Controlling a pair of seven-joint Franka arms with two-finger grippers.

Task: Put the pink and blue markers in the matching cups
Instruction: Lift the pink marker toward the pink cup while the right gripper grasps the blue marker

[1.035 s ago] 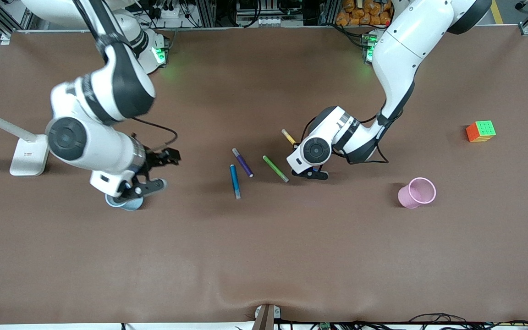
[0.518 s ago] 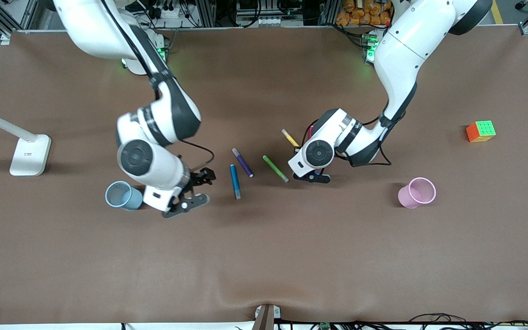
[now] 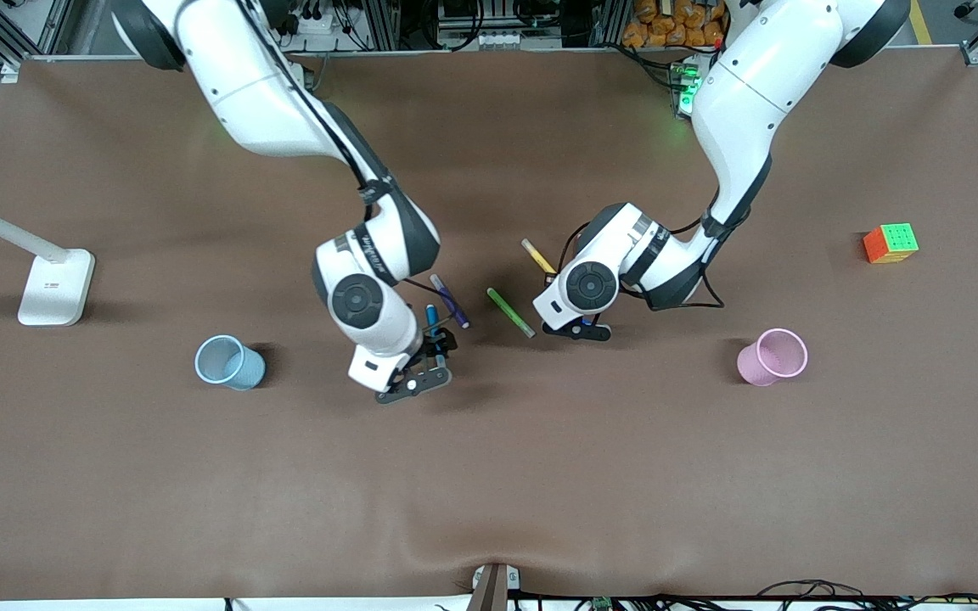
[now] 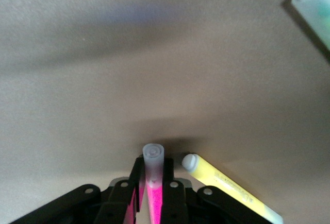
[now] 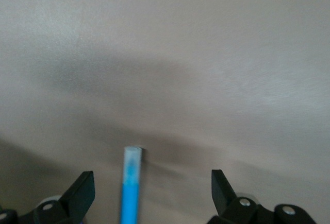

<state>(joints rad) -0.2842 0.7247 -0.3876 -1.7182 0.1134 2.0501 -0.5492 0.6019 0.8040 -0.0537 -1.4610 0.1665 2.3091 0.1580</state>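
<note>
Blue marker (image 3: 433,327) flat on the brown table (image 3: 489,475), between the wide-spread fingers of the right gripper (image 3: 421,365), neither finger touching it in the right wrist view. Broad bare tabletop from that gripper to the edge nearest the front camera. Light blue cup (image 3: 228,362) upright toward the right arm's end, well apart from the right gripper, open cloth between. Purple marker (image 3: 450,300) just beside the blue marker, a little farther from the camera. Green marker (image 3: 510,312) between the two grippers.

Pink marker (image 4: 153,183) pinched by the left gripper (image 3: 576,327), fingers (image 4: 135,190) clamped against its sides, pale cap poking out past the tips. Yellow marker (image 4: 229,188) lying just beside that gripper, apart from the pink one. Light pink cup (image 3: 772,357) upright toward the left arm's end, clear table between it and the left gripper. Rubik's cube (image 3: 890,243) and white lamp base (image 3: 54,287) near the two ends of the table, well apart from both grippers.
</note>
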